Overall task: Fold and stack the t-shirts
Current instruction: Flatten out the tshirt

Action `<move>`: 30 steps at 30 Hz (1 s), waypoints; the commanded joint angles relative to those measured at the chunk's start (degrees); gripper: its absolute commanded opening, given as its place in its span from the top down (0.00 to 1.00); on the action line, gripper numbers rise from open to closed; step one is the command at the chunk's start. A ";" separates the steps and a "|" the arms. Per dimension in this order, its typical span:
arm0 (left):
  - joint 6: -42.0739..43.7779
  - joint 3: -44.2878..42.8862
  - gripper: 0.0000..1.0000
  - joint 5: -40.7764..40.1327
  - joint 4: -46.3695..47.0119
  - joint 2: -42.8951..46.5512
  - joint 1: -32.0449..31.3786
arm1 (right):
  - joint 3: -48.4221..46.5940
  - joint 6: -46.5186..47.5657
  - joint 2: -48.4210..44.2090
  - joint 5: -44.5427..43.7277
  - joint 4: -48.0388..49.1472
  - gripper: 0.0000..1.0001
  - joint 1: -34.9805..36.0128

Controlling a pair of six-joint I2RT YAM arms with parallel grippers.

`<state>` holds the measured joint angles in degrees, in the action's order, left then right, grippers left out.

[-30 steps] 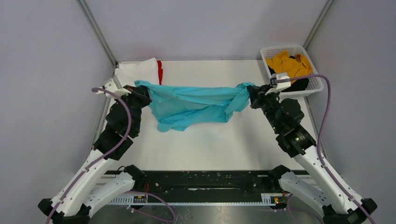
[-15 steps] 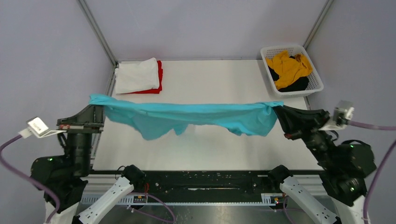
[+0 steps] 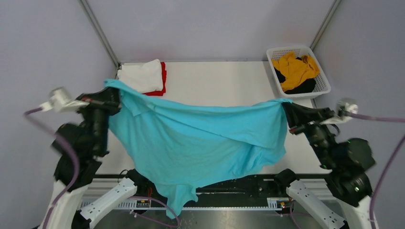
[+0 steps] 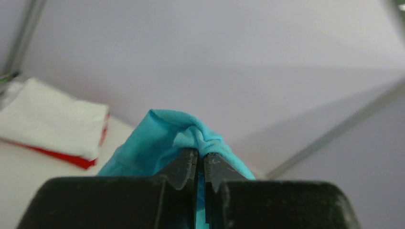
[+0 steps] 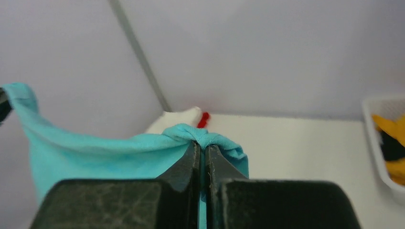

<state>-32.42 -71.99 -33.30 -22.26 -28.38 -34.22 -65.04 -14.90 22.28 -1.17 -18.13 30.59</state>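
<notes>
While both arms held it aloft, the turquoise shirt (image 3: 200,143) hung as a wide sheet between them. Its top edge ran left to right above the counter (image 3: 215,78), and its loose lower end drooped past the near edge over the arm bases. The left tool (image 3: 112,95) was clamped shut on one bunched corner, the right tool (image 3: 286,109) on the other. Most of the counter lay beyond the cloth, so laying it flat probably meant carrying both corners away from the bases together. The folded white shirt (image 3: 141,76), lying on the red shirt (image 3: 163,81), sat nearer the left tool.
</notes>
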 commanded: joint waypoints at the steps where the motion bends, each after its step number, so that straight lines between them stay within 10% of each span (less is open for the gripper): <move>1: -0.24 3.92 1.00 -17.89 -1.09 -17.56 0.58 | 6.90 2.83 10.53 -25.46 0.82 1.00 -0.27; 6: -1.90 4.67 0.87 -7.94 3.06 -43.65 9.02 | 16.74 1.12 28.01 -35.16 6.76 0.96 -3.19; 11: -3.28 -11.45 0.09 -1.62 -8.10 -67.29 12.94 | 12.62 -5.39 49.14 -30.18 5.66 0.03 -9.36; 16: -2.64 -10.83 0.01 5.35 -10.52 -68.90 12.81 | 8.24 -7.48 53.73 -25.03 0.48 0.00 -9.50; 30: -14.29 28.18 0.01 32.48 3.40 -51.88 1.22 | 27.05 -19.32 46.21 5.12 7.81 0.01 -8.30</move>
<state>-42.15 -47.90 -8.36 -23.68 -80.75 -31.00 -40.99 -29.65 70.54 -3.55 -13.23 21.28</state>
